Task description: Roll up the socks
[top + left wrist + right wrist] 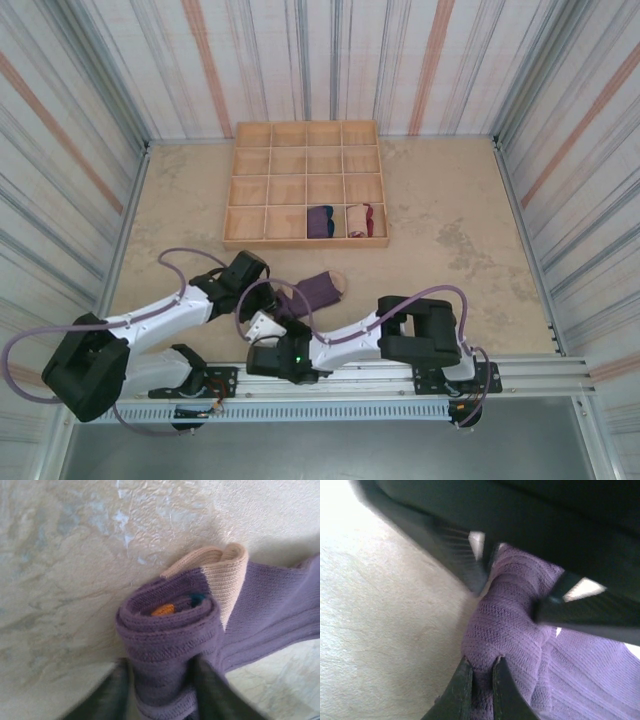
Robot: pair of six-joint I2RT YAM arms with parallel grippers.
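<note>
A dark purple sock with a tan toe (322,288) lies on the table in front of the tray, its near end wound into a thick roll (170,630). My left gripper (268,285) (160,667) is open, one finger on each side of the roll. My right gripper (288,308) (482,667) is shut on a fold of the purple sock (515,615) at the bottom of the roll. The left fingers (462,550) show dark above it. Two rolled socks, purple with teal (320,222) and cream with maroon (360,220), sit in the tray.
The wooden grid tray (250,215) stands at the back centre, the two rolled socks in neighbouring compartments of its front row. Striped walls close the table on three sides. A metal rail (520,372) with the arm bases runs along the near edge.
</note>
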